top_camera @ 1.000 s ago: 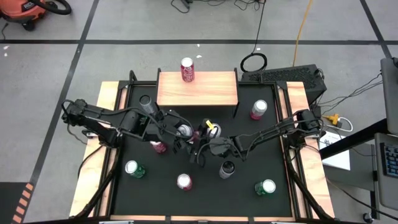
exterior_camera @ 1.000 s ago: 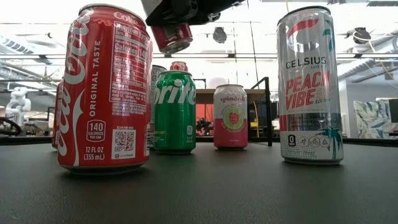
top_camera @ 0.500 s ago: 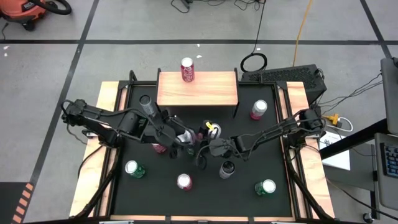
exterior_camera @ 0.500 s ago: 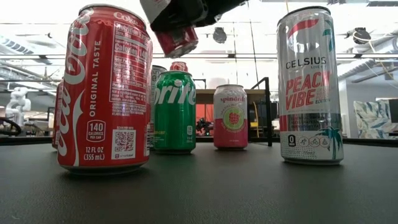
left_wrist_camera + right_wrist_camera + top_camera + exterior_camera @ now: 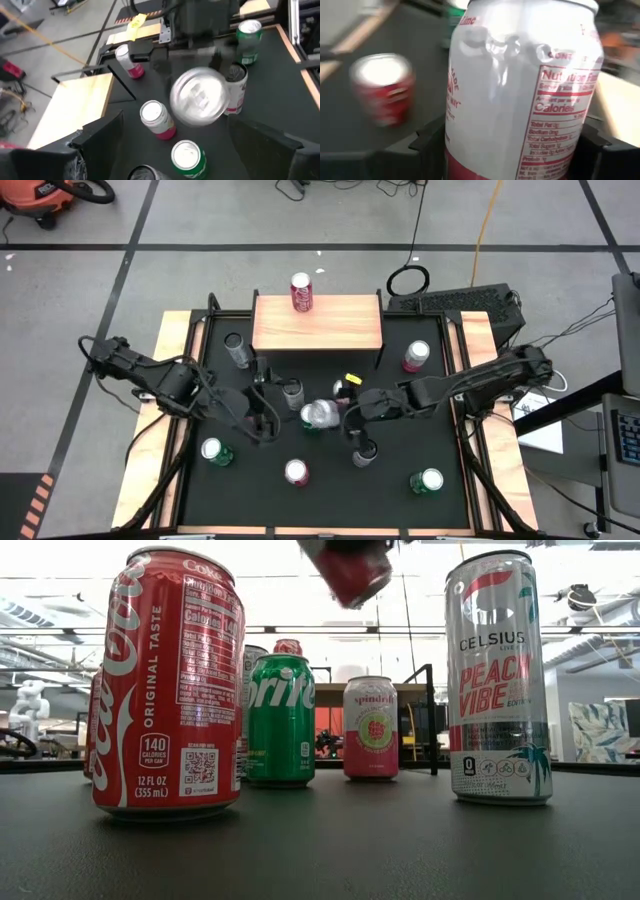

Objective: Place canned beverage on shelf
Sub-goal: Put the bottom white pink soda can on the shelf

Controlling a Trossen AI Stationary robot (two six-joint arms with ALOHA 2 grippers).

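The fingers (image 5: 427, 137) of the right gripper (image 5: 335, 415) are closed on a white and red can (image 5: 320, 415), which is held tilted above the middle of the black mat (image 5: 390, 485); in the right wrist view the can (image 5: 520, 85) is seen clamped on both sides. In the low view its red end (image 5: 352, 572) is seen hanging at the top, clear of the mat. The fingers (image 5: 100, 132) of the left gripper (image 5: 262, 425) are spread wide with nothing between them, just beside the held can on the side of the left arm.

The shelf (image 5: 340, 328) is found at the far edge of the tabletop, well apart from the held can, and one red can (image 5: 301, 291) is stood upright at its far edge. Around the grippers, upright cans are left on the mat: a green one (image 5: 212, 451), a pink one (image 5: 415, 356), another green one (image 5: 428, 481).
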